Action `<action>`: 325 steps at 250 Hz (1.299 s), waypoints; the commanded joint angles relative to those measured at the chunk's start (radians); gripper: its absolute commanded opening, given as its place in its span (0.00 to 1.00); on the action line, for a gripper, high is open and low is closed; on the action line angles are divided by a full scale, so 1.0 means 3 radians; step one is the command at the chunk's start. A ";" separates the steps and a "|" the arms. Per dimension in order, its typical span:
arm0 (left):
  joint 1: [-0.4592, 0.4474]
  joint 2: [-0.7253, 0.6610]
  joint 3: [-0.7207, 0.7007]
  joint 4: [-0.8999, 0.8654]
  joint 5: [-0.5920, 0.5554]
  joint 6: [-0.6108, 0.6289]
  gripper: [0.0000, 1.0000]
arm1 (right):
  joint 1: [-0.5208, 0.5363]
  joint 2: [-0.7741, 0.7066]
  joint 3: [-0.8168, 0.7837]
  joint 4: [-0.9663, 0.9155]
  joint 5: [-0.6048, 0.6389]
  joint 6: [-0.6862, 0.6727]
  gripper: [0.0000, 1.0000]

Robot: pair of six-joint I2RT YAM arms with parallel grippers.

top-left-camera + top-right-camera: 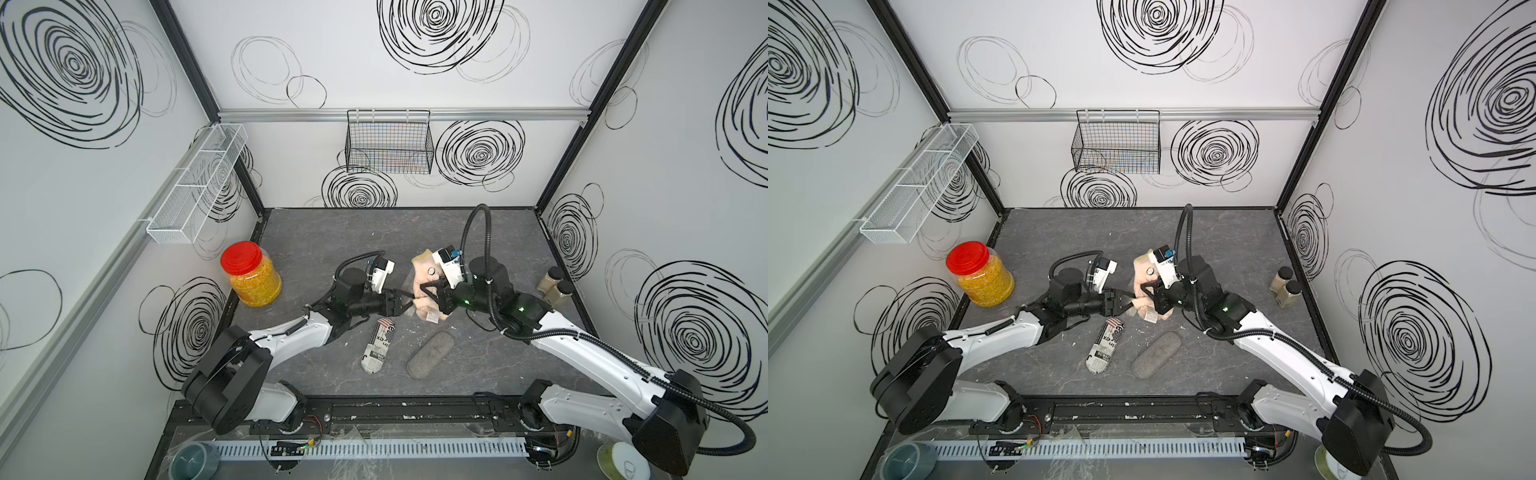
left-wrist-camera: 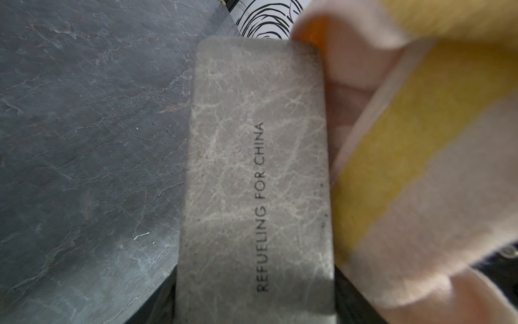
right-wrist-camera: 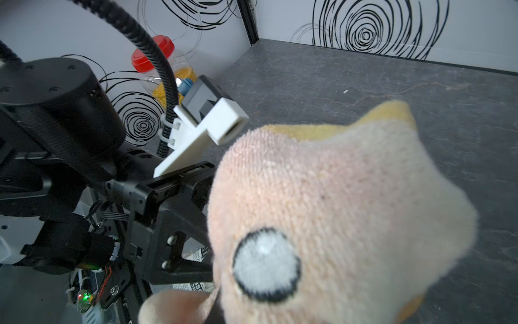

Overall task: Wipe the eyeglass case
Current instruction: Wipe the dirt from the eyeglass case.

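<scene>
Left wrist view is showing the grey eyeglass case (image 2: 252, 168), printed REFUELING FOR CHINA, sticking straight out from the left end effector and lifted off the tabletop (image 2: 84, 140). I'm reading that end effector as clenched on the case's near end, though its fingers are barely showing there. The pink-and-yellow cloth (image 2: 420, 146) is pressing along one long edge of the case.

In a top view the left end effector (image 1: 409, 303) is sitting mid-tabletop, pointing to 3 o'clock. The right end effector (image 1: 429, 293) is facing it from 3 o'clock, nearly tip to tip, and is clamped tight on the cloth bunched around it. Right wrist view is mostly cloth (image 3: 336, 202), so I'm not seeing the contact from there.

Step in hand, as I'm judging it: wiping, cloth on case. To do it well, I'm wanting the left side holding the case level. The right should be dragging the cloth down the full length and over the printed face, not just the edge. Pressure should be light so the case isn't twisting out of the grip. Cloth bulk is hiding the case from above, so I'm leaning on the left wrist view.

Two other cases are lying on the tabletop: the newspaper-print case (image 1: 379, 347) at 6 o'clock of the left end effector, and the grey felt case (image 1: 430, 354) at 5 o'clock.
</scene>
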 commanded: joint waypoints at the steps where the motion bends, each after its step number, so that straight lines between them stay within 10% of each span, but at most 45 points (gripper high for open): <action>1: -0.0024 0.0001 0.0133 0.0311 0.0149 0.0064 0.57 | -0.0054 0.0173 0.0064 0.0159 0.0256 0.0028 0.06; 65: -0.0039 -0.0075 0.0116 0.0307 0.0186 0.0085 0.57 | -0.0577 0.0327 0.0399 -0.0080 0.0258 0.0061 0.07; 156: 0.0032 -0.0046 0.0216 0.0235 0.0324 0.0128 0.57 | -0.0031 -0.0033 0.0023 0.0120 -0.0378 -0.0044 0.08; 229: 0.0085 -0.0197 0.0217 -0.0056 0.0564 0.0201 0.58 | -0.0189 0.0046 0.0246 -0.0027 0.0980 0.0039 0.08; 274: 0.0116 -0.0229 0.0201 -0.0065 0.0629 0.0179 0.58 | -0.0076 -0.0080 0.0205 0.0124 0.0153 -0.0213 0.10; 325: 0.0147 -0.0236 0.0239 -0.0158 0.0662 0.0154 0.58 | 0.0405 -0.0078 0.0146 0.0158 0.0137 -0.0221 0.09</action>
